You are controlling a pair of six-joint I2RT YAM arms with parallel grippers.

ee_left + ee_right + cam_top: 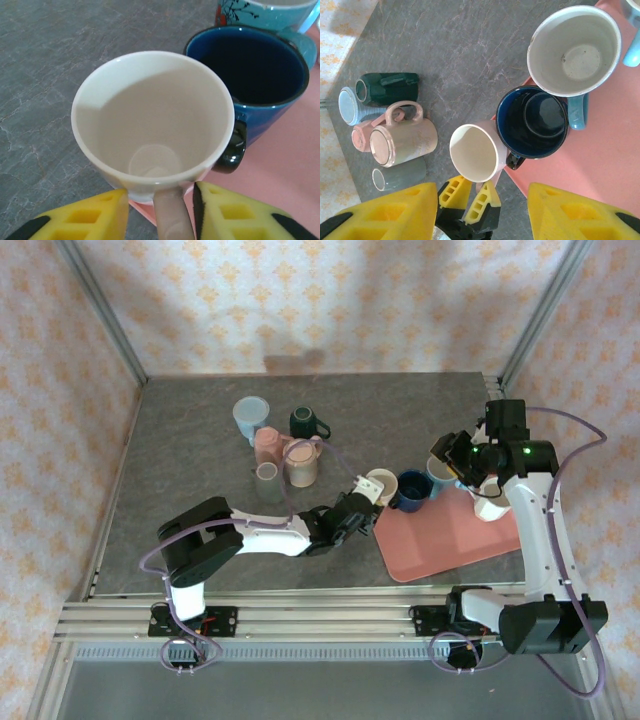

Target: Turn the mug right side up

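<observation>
Top external: left gripper (pixel 362 502) at cream mug (pixel 381 484), mouth up, at left edge of pink tray (pixel 450 540), just beside dark blue mug (pixel 410 490). Right gripper (pixel 462 465) above tray's far side.

Left wrist: yellow pads (pixel 85 217) straddle mug handle, jaws apart. Right pad against handle, gap on left side. Mug interior empty.

Right wrist: right fingers (pixel 395 212) spread wide, nothing between them. Cluster of other mugs (pixel 395 125) lies well apart on grey table (pixel 470 45).

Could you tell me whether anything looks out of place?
The cream mug, its handle between the left hand's fingers, stands at the pink tray's corner, seemingly partly off it, right beside the blue mug. Nothing looks spilled or broken.
</observation>
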